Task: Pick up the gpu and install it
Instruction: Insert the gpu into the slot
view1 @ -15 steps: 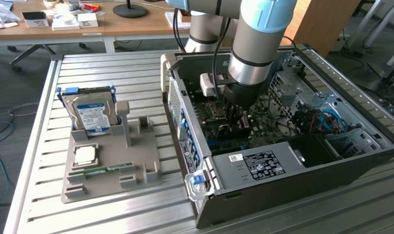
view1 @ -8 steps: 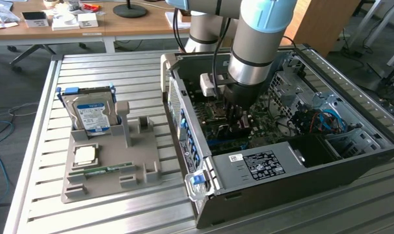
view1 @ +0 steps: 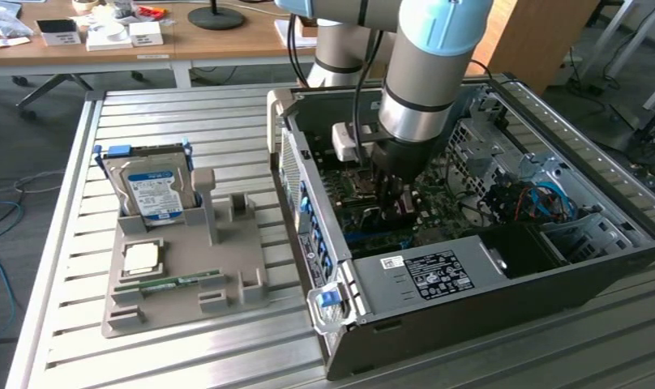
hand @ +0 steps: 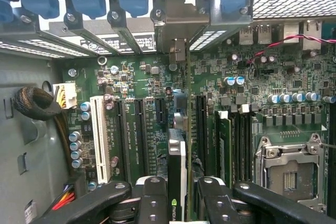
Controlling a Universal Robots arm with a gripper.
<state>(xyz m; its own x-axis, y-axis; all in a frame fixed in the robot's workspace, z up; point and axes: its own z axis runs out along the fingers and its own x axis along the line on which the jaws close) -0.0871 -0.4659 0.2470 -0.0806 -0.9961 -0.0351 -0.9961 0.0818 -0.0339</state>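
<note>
Fingers of the gripper (hand: pixel 177 192) are clamped on the top edge of the gpu (hand: pixel 177 145), which stands edge-on over the motherboard (hand: pixel 142 108) inside the open computer case (view1: pixel 587 267), its metal bracket (hand: pixel 178 24) up against the rear slot openings. The card looks stiff and fairly light but fragile. Judging by that, the upper edge it is pinched by, shroud and board together, seems the right hold, away from fan and contacts.

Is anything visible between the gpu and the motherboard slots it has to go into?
Nothing visible. The gripper holds the gpu edge-on in its jaws over the motherboard inside the computer case, its metal bracket up near the case's rear slot openings.
</note>
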